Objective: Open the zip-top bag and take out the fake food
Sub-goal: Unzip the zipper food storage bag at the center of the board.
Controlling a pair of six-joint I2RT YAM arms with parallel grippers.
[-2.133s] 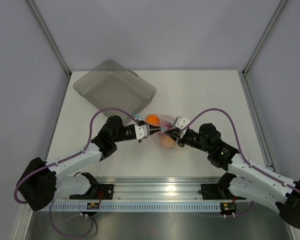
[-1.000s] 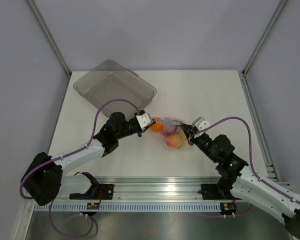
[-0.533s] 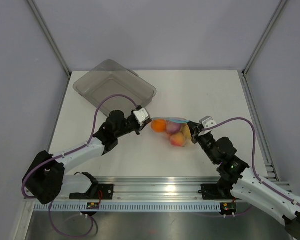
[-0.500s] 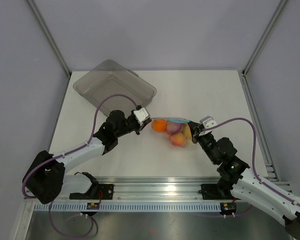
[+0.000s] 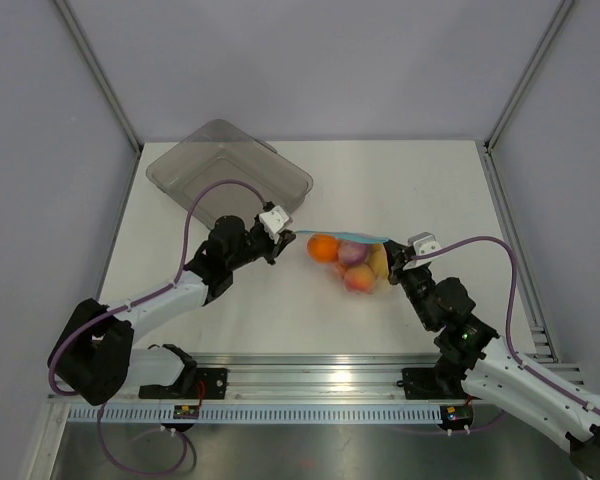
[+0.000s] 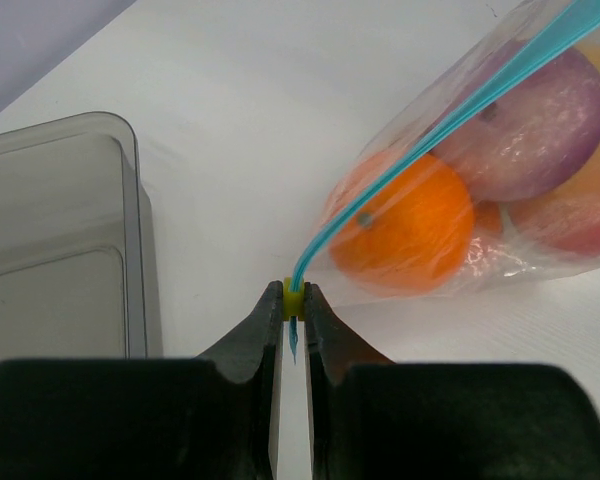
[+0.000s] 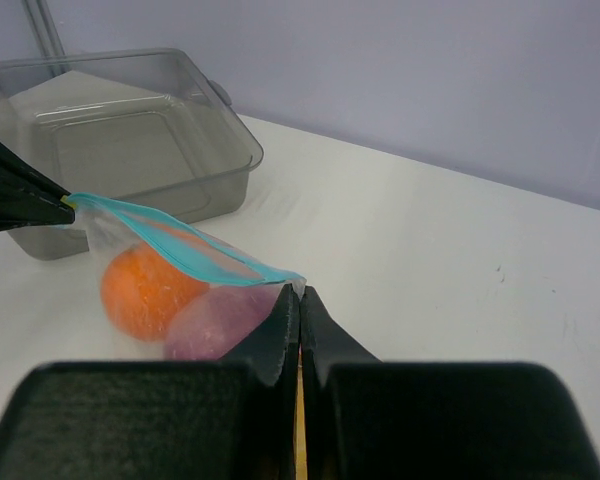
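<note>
The clear zip-top bag [image 5: 348, 258] hangs stretched between my two grippers above the white table, its teal zip strip [image 5: 345, 236] taut on top. Inside it show an orange ball [image 5: 323, 247], a purple piece [image 5: 353, 252], a peach [image 5: 358, 279] and a yellow bit [image 5: 377, 263]. My left gripper [image 5: 288, 237] is shut on the small yellow slider [image 6: 294, 301] at the left end of the strip [image 6: 450, 120]. My right gripper [image 5: 395, 257] is shut on the bag's right corner [image 7: 298, 287]; the orange ball [image 7: 145, 287] and purple piece [image 7: 220, 320] hang just left of it.
A grey translucent rectangular tray [image 5: 228, 178] stands at the back left, just behind my left gripper; it also shows in the left wrist view [image 6: 60, 250] and the right wrist view [image 7: 120, 130]. Grey walls close the table's sides and back.
The two grippers have moved apart, left one back-left and right one to the right, stretching the bag and its zip strip out between them and shifting the food to the right.
</note>
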